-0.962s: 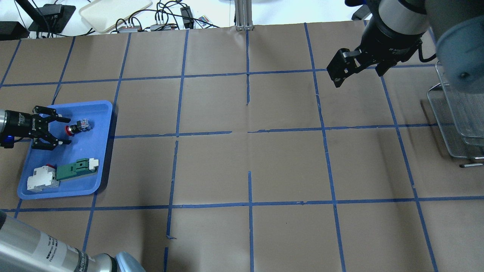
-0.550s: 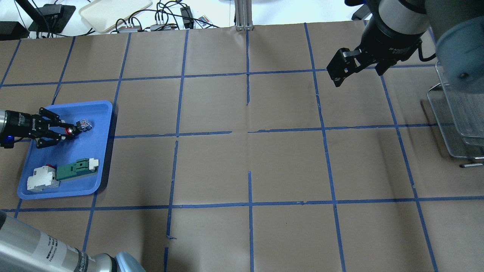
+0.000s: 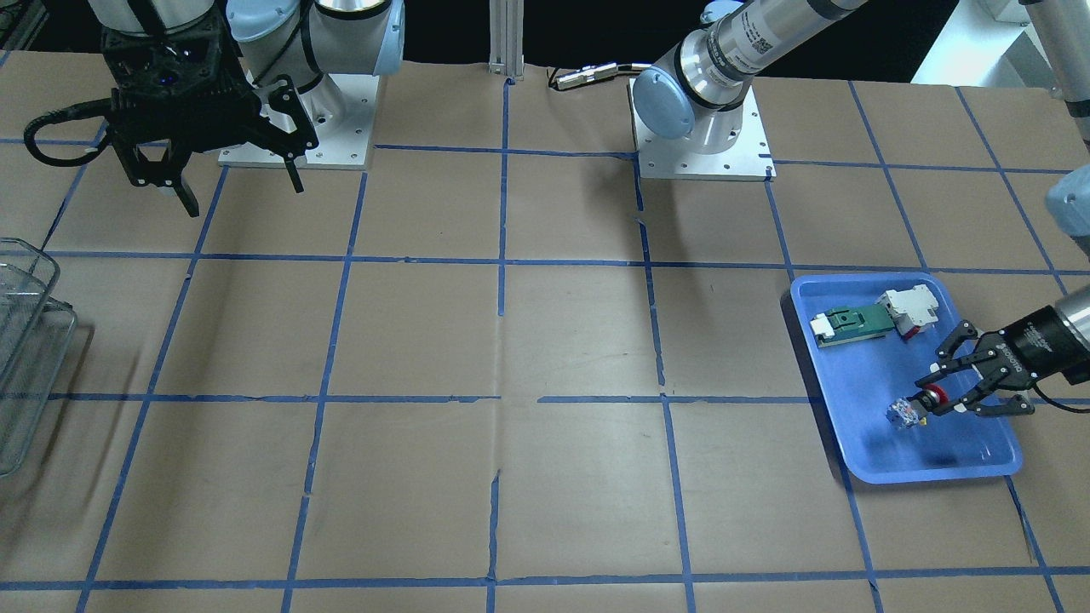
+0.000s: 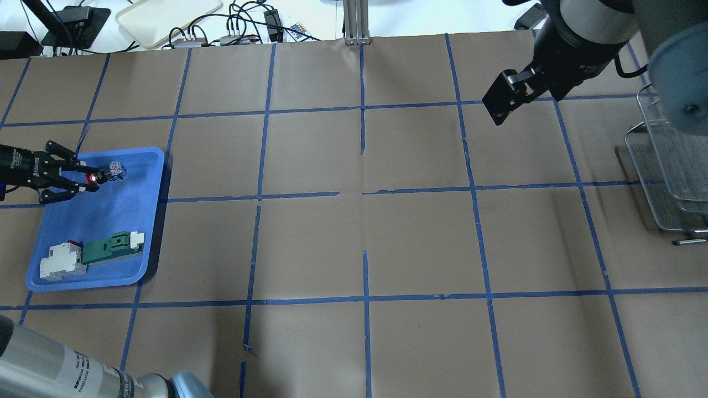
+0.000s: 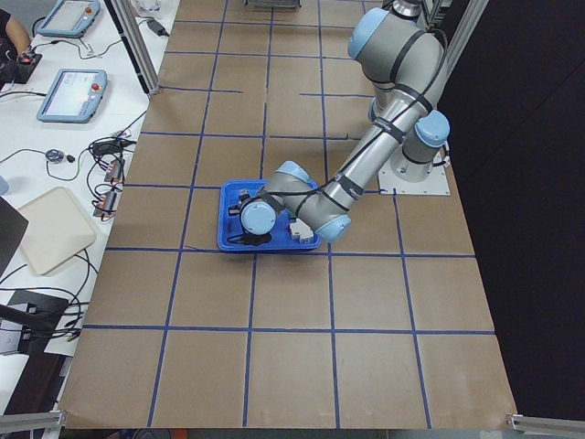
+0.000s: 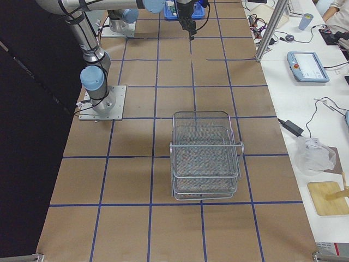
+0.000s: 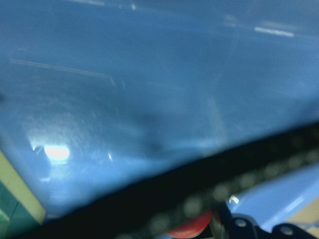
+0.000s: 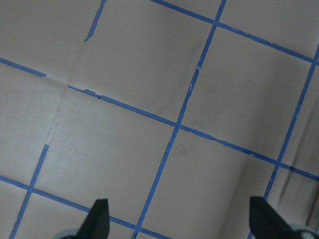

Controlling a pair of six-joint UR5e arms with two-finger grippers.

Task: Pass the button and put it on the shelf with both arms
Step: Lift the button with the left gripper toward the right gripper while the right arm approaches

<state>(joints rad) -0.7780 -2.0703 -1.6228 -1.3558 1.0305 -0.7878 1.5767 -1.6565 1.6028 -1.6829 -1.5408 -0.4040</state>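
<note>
Button [image 4: 110,172] — red cap clamped between the left jaws — above blue tray [image 4: 110,232].

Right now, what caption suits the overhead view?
Left gripper holds the button over the blue tray; right gripper open, shelf at right edge.

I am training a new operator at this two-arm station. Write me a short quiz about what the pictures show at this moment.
1. True or false: the right gripper is open and holds nothing.
2. Fill in the missing word: the left gripper is shut on the button at its ___ cap, over the blue tray.
3. Where does the shelf stand?
A) inside the blue tray
B) on the robot's right side, far from the blue tray
C) directly under the left gripper

Key: 1 true; 2 red; 3 B.
</note>
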